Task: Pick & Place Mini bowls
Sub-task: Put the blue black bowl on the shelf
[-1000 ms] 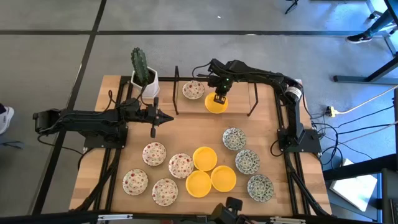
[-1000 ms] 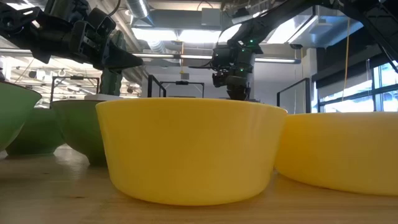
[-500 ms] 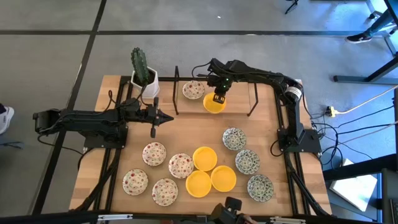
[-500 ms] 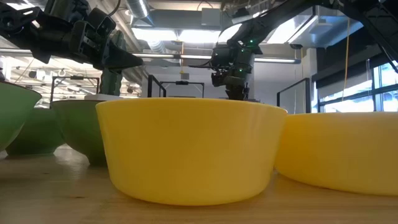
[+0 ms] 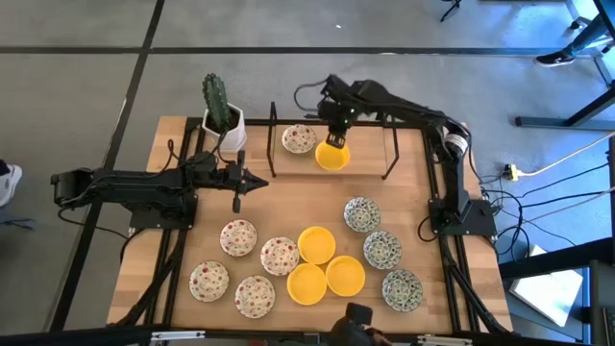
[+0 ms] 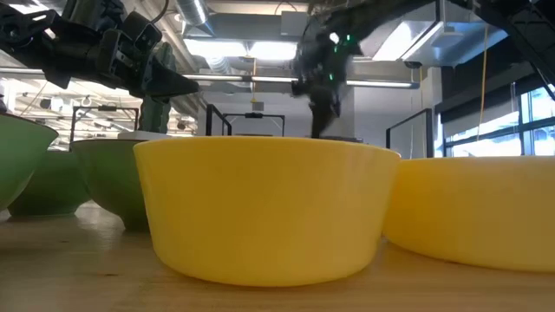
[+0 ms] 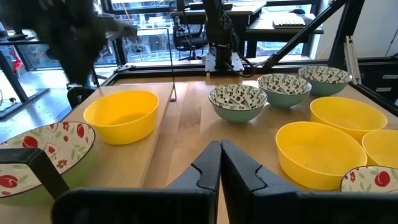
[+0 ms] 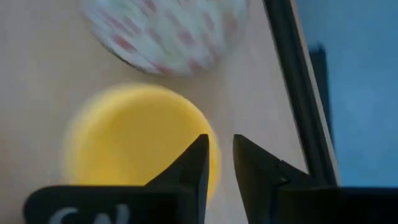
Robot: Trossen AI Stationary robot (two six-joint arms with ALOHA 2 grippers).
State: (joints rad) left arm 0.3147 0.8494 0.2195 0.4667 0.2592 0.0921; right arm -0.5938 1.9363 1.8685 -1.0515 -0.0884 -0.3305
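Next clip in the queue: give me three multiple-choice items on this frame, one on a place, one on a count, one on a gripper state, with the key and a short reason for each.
1. Where does the plain yellow mini bowl near the right gripper sit?
A. Beside the red-speckled white mini bowl at the table's far edge
B. Inside the white square cactus pot
C. Stacked on a green-patterned bowl

2. How many green-blue patterned mini bowls lie on the table?
A. Two
B. Three
C. Six

3. What state is the left gripper in?
A. Holding a yellow bowl
B. Shut on nothing
C. Wide open over a bowl

Key: 1 A, the high view shows the two side by side. 2 B, three lie on the table's right side. 3 B, the left wrist view shows its fingers together and empty.
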